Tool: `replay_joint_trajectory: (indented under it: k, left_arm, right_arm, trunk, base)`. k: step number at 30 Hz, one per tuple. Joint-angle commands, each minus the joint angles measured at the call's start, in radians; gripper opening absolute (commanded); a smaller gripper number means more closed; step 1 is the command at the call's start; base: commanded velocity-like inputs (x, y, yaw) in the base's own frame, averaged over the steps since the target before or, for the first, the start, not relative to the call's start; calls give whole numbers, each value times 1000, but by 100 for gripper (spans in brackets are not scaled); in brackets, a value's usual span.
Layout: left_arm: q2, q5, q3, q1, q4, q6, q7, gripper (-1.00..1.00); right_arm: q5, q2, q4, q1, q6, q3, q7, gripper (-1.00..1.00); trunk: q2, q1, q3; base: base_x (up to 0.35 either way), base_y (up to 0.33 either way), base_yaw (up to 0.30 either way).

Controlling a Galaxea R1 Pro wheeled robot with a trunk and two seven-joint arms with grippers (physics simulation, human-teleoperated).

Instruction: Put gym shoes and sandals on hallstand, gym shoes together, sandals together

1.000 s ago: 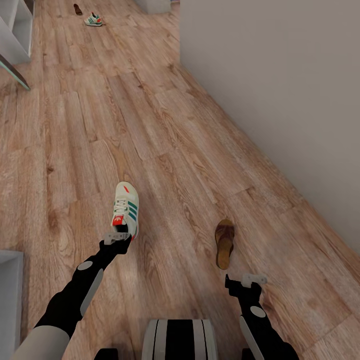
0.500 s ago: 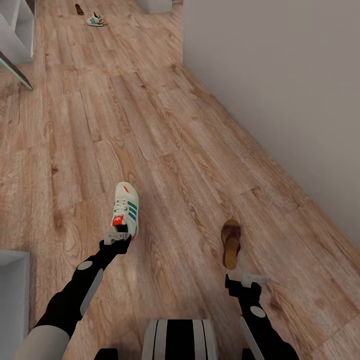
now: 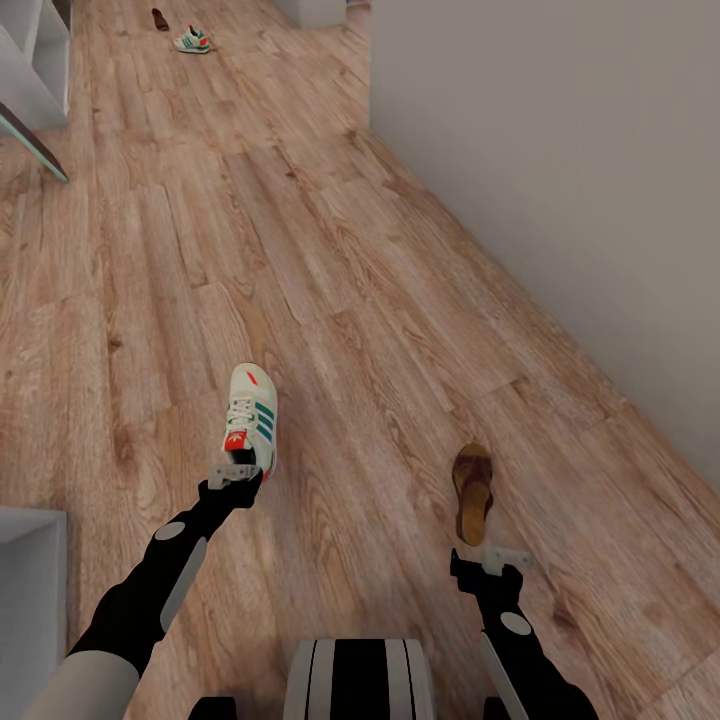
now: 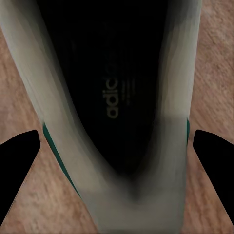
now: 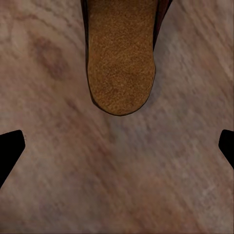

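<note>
My left claw point(image 3: 236, 470) closed on heel of sneaker point(image 3: 250, 415), fingers either side, holding it. My right claw point(image 3: 497, 556) spread wide above floor, just short of sandal point(image 3: 472, 492), empty. Second sneaker point(image 3: 191, 40) and second sandal point(image 3: 159, 18) far down corridor.

The far gym shoe point(image 3: 190, 41) and sandal point(image 3: 159, 18) are too small for detail.
</note>
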Motion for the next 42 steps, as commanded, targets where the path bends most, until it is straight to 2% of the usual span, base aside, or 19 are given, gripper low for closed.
replay_joint_trajectory:
  k: [1,42]
  left_arm:
    - [1,10,-1,0,-1,6,-1,-100]
    - [1,2,-6,0,-2,5,0,-100]
  right_arm:
    - [-9,-1,-2,0,4,3,-7,100]
    - [-8,-2,-2,0,4,1,-7,100]
  trunk:
    - [0,0,-1]
    - [0,0,-1]
  base:
    - [15,26,0]
    - [54,2,0]
